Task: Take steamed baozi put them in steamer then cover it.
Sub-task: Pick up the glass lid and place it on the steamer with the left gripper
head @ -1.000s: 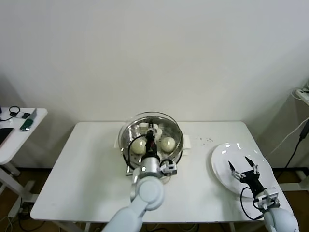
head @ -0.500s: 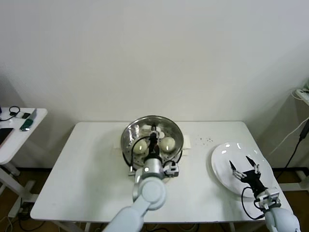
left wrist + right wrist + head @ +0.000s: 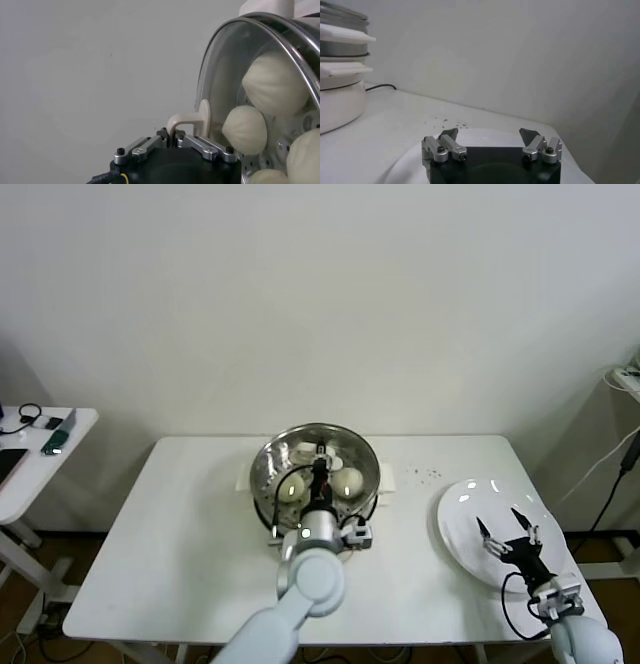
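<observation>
We are resting the lid (image 3: 316,461) on the steamer (image 3: 268,484) over the baozi (image 3: 274,84), left gripper (image 3: 174,137) pinching its handle (image 3: 192,120); only releasing remains. Right gripper (image 3: 508,534) is idling spread above the plate (image 3: 460,502).

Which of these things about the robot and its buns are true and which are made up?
1. The glass lid sits on the steel steamer. True.
2. The left pincer is shut on the lid's cream handle. True.
3. The white plate has buns piled on it. False: the plate holds no buns; the buns lie under the lid in the steamer.
4. The right pincer is squeezed shut. False: it is open, hanging over the plate.
5. The steamer stands on the floor. False: it stands on the white table.
</observation>
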Controlling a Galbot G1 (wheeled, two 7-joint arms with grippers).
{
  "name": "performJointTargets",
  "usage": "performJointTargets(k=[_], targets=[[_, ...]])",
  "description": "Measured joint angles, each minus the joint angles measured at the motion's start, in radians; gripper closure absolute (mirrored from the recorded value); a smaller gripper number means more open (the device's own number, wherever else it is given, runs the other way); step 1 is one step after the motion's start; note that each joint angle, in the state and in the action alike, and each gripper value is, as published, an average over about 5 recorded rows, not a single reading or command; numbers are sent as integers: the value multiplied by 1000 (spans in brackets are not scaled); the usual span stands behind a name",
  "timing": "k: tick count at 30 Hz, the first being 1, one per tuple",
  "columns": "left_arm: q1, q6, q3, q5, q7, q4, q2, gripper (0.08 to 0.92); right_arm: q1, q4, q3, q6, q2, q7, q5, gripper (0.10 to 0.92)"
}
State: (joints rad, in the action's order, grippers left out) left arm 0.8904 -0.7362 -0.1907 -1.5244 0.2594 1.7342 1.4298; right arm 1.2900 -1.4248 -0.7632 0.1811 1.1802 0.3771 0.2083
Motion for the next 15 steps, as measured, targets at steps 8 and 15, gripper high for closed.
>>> performJointTargets(k=[8, 15], targets=[[-1, 0, 1, 9, -2, -15, 0, 845, 1, 0, -5, 2, 2, 4, 0, 203], [-2, 0, 0, 18, -14, -22, 0, 845, 2, 0, -8, 3, 4, 7, 0, 203]])
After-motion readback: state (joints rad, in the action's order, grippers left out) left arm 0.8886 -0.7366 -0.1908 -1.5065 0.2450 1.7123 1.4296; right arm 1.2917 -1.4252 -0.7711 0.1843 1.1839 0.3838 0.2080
